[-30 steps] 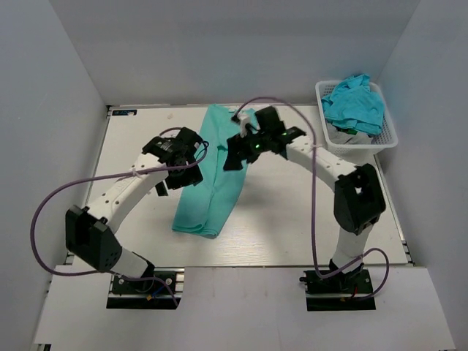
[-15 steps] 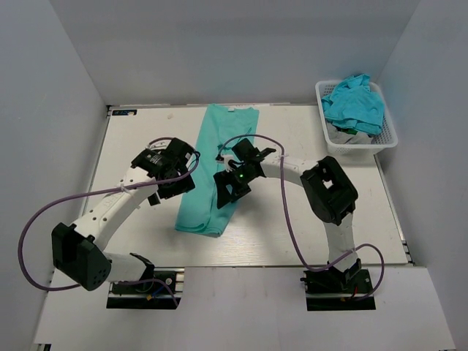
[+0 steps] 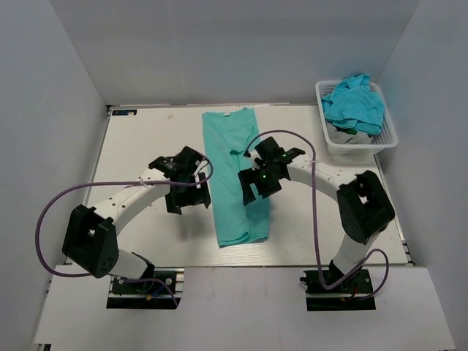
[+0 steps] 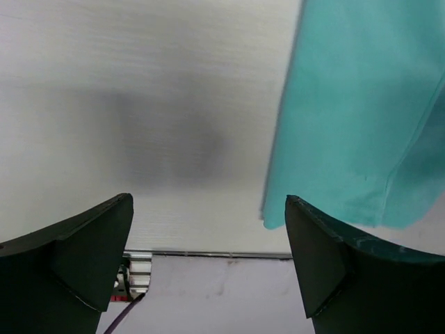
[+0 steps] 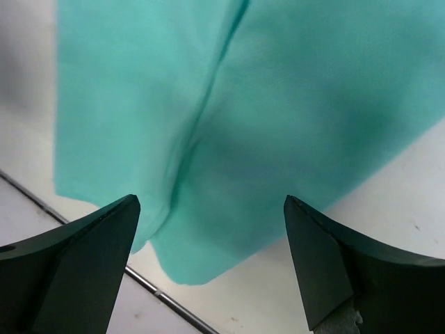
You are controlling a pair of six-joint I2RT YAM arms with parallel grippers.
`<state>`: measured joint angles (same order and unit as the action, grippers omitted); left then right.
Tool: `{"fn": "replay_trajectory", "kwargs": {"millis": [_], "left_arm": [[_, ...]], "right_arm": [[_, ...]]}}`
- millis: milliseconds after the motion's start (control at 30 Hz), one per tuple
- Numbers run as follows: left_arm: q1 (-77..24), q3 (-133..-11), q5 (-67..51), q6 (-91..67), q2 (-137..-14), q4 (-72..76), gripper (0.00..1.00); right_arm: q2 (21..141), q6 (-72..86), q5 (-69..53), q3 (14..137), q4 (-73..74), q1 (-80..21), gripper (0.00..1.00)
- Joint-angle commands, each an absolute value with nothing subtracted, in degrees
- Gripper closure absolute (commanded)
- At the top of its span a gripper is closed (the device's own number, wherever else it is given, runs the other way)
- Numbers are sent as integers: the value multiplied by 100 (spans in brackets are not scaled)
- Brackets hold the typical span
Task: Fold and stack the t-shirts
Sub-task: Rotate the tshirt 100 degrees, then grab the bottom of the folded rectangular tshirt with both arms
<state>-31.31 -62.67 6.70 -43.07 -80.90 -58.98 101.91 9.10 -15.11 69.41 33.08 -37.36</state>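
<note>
A teal-green t-shirt [image 3: 235, 175] lies folded into a long narrow strip down the middle of the table, neck end at the back. My left gripper [image 3: 189, 196] is open and empty over bare table just left of the strip; in the left wrist view [image 4: 208, 202] the t-shirt's [image 4: 354, 111] lower left edge shows at upper right. My right gripper [image 3: 256, 191] is open and empty, hovering over the strip's right side; in the right wrist view [image 5: 211, 202] the t-shirt's [image 5: 278, 104] bottom hem lies between the jaws. More turquoise-blue t-shirts [image 3: 355, 102] are heaped in the basket.
A white lattice basket [image 3: 386, 139] stands at the back right corner of the table. The table's near edge with a metal rail [image 4: 208, 255] shows close below the left gripper. Grey walls enclose the table on three sides.
The strip's lower end has swung to the right, so it now lies straight front to back. Both grippers have moved right with it. The left one now sits off the cloth.
</note>
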Motion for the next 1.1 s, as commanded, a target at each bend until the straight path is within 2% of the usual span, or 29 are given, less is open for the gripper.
{"fn": "replay_trajectory", "kwargs": {"millis": [0, 167, 333, 400, 533, 700, 867, 1067], "left_arm": [[-3226, -5899, -771, -3728, -8068, -5222, 0], [-3629, -5361, -1765, -3727, -8068, -4430, 0], [-4315, -5309, -1864, -3727, -8454, -4271, 0], [-4499, -5361, -1618, -3788, -8726, -4376, 2], [-4658, -5572, -1101, -3788, -9035, -4824, 16], [-4790, -5625, -773, -3788, -9114, -5247, 17], [-5009, -5739, -1036, -3788, -9439, -4940, 21], [-5194, -5976, -563, -3788, -9966, -5027, 35]], "right_arm": [[9362, 1089, -1599, 7225, 3375, -3771, 10], [8438, 1634, -749, 6480, 3409, -3630, 10], [7560, 2083, 184, 5609, 3700, -3217, 10], [7279, 2206, 141, 5302, 3709, -3051, 10], [6812, 2066, 61, 4888, 3858, -2918, 10], [6768, 1759, -920, 4344, 3991, -2839, 10], [6583, 1714, -1116, 4122, 3981, -2856, 10], [6618, 1723, -1045, 4245, 3964, -2865, 10]]}}
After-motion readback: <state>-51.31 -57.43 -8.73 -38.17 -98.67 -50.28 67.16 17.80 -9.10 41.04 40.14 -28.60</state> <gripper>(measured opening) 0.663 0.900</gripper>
